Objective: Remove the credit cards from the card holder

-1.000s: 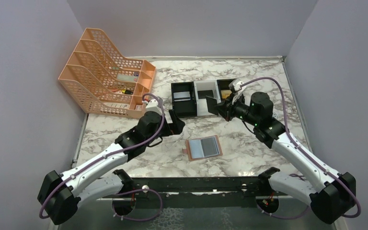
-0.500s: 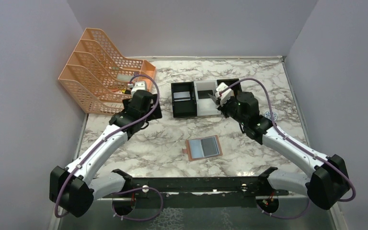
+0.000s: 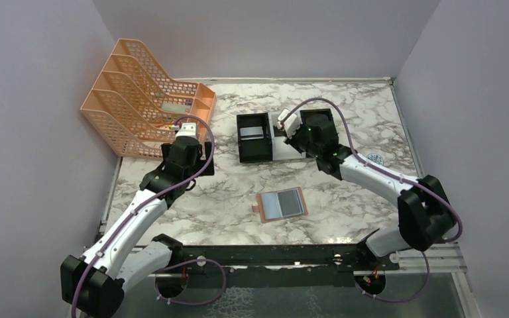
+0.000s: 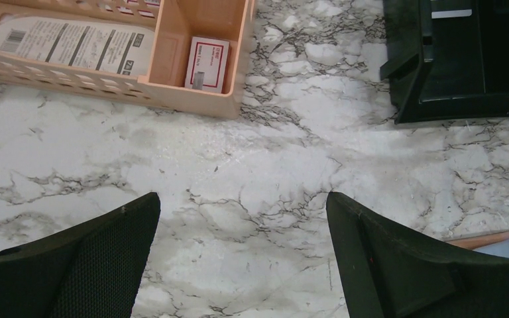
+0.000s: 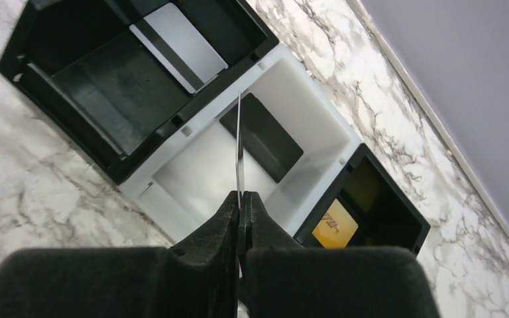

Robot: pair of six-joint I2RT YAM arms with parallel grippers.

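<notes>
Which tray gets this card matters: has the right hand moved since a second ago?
Yes: the right hand moved left, ending over the white tray.

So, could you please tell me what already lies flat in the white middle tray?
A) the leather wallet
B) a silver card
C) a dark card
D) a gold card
C: the right wrist view shows a dark card on the floor of the white tray; the gold card sits in the black tray beside it, and the right tool pinches a thin card above.
</notes>
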